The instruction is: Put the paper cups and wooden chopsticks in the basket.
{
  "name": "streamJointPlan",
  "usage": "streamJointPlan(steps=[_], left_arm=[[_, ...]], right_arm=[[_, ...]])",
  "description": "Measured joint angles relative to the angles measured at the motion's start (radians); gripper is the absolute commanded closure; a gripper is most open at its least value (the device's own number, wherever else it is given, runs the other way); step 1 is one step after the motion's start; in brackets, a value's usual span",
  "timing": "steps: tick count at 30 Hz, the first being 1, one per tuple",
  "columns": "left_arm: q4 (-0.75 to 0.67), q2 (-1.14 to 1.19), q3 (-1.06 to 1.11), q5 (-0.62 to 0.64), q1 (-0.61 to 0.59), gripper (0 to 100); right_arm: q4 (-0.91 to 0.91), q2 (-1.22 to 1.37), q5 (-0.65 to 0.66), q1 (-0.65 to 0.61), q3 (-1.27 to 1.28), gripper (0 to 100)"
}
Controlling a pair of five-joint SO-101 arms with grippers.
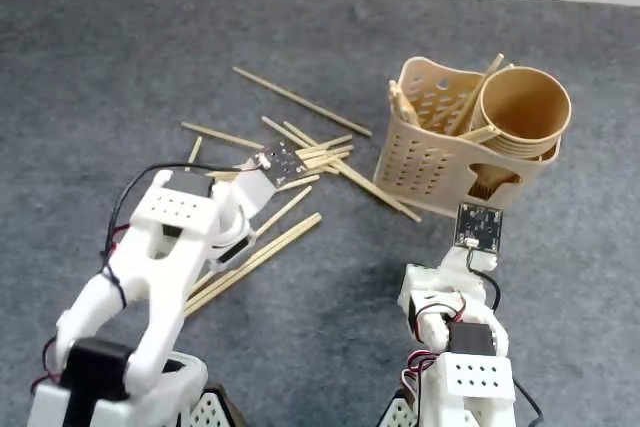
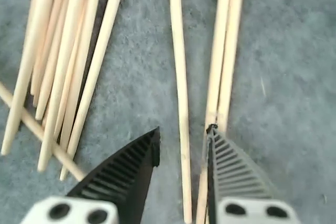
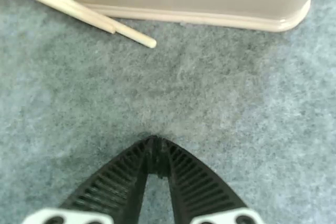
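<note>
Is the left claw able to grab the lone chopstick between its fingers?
Probably yes: the left claw is open astride the chopstick; a pair lying at one finger may get caught too.

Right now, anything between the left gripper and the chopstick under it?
Nothing visible. The open left gripper straddles one chopstick on the mat; a chopstick pair lies at one fingertip and could get caught.
</note>
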Motion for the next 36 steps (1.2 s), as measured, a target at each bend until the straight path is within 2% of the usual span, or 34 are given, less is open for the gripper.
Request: streamJointPlan(steps=[8,11,14,20,22,28,36], left_arm=[[-0.181,0.137,0.000,0.057,0.002,89],[-0.192,0.146,0.000,0.058,0.000,90],[-0.196,0.146,0.000,0.057,0.000,99],[-0.195,0.144,0.000,0.057,0.000,100],[-0.157,0.130,-0.003,0.057,0.000,100],[0.029,-0.078,-0.058,0.058,0.000,99],[0.061,-0.468,-0.068,0.120,0.031,99]], right_arm=[[0.000,0.000,0.000,0.000,0.000,99.2],[0.000,0.000,0.000,0.000,0.000,99.2],[0.000,0.000,0.000,0.000,0.000,99.2],[0.000,0.000,0.000,0.000,0.000,99.2],[0.000,0.000,0.000,0.000,0.000,99.2],[0.000,0.000,0.000,0.000,0.000,99.2],[0.000,0.000,0.000,0.000,0.000,99.2]])
